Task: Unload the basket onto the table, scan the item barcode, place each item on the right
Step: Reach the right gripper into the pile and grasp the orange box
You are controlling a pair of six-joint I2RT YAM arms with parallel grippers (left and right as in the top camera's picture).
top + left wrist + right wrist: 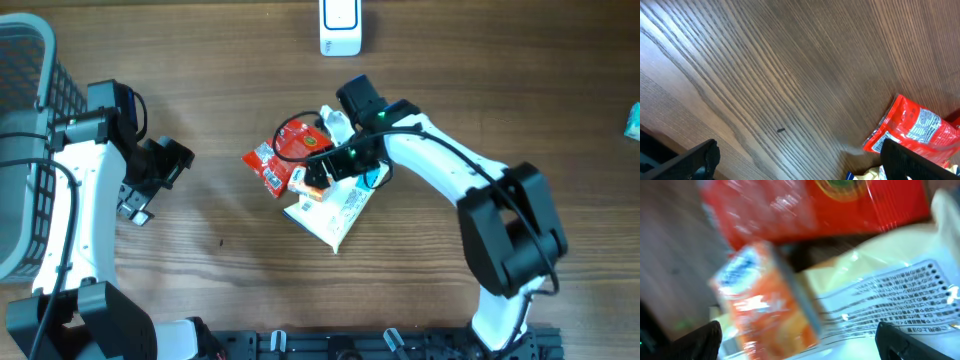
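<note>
Pickup looks to be the step in hand, with nothing lifted yet. Three items lie heaped in the middle of the surface (230,260): a red packet (300,140), a white pouch (335,215) and a small orange box (765,310) lying on the pouch. The right end effector (799,340) hangs low over the heap with its fingers wide apart. The box sits between them but touches neither, so I take it to be the item meant for scanning. The wrist view is blurred, and I can't make out a barcode on any face. The left end effector (800,167) is also spread wide, holding nothing, over bare wood just beside the packet. The scanner (341,28) stands at the far edge, well apart from the heap. Next, I'd say the right arm must settle squarely over the box and close on it alone, without pinching the pouch, then carry it to the scanner, code face turned toward it.
</note>
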